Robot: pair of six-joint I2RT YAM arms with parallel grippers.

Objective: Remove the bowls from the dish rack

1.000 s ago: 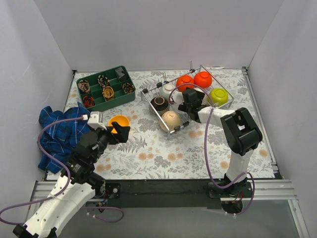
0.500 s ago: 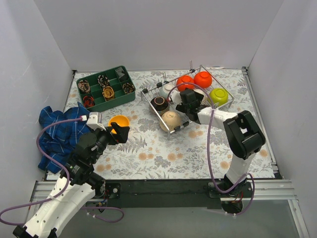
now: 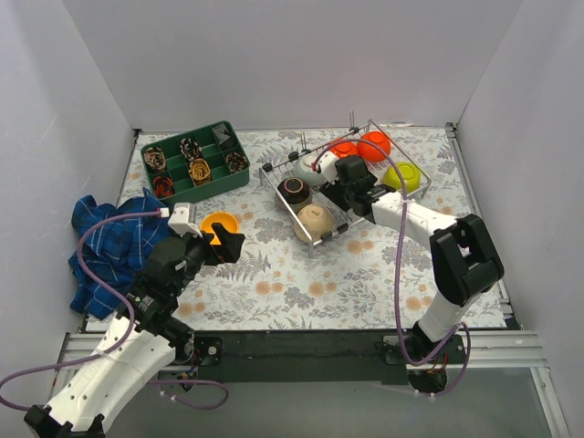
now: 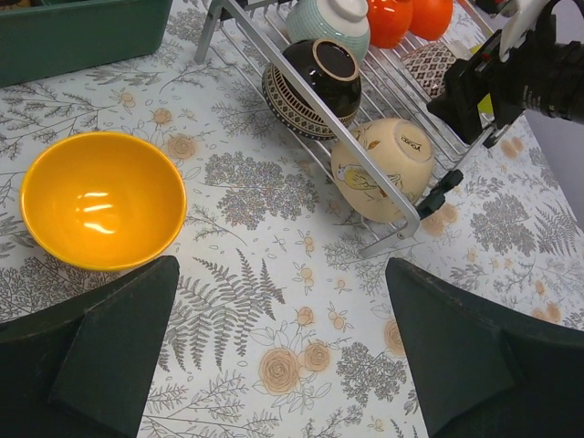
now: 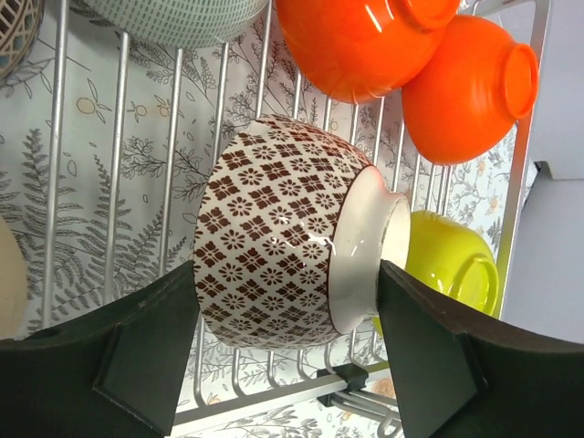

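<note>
The silver wire dish rack (image 3: 274,182) stands at the back right, and its wires (image 5: 55,137) show in the right wrist view. My right gripper (image 5: 287,292) is inside it. Its jaws close on both ends of the white lattice-patterned bowl (image 5: 274,265), which lies on its side. Two red-orange bowls (image 5: 365,41) (image 5: 470,87) and the lime green bowl (image 5: 452,265) lie beside it. The dark brown bowl (image 4: 315,82), beige bowl (image 4: 383,164) and grey-green bowl (image 4: 328,18) lean along the rack's left side. The orange-yellow bowl (image 4: 102,201) sits upright on the table. My left gripper (image 4: 283,356) is open and empty beside it.
A dark green divided tray (image 3: 194,164) with small patterned items sits at the back left. A blue checked cloth (image 3: 109,242) lies at the left edge. White walls close in the table on three sides.
My right gripper has risen a little within the rack. My left arm has barely shifted.
</note>
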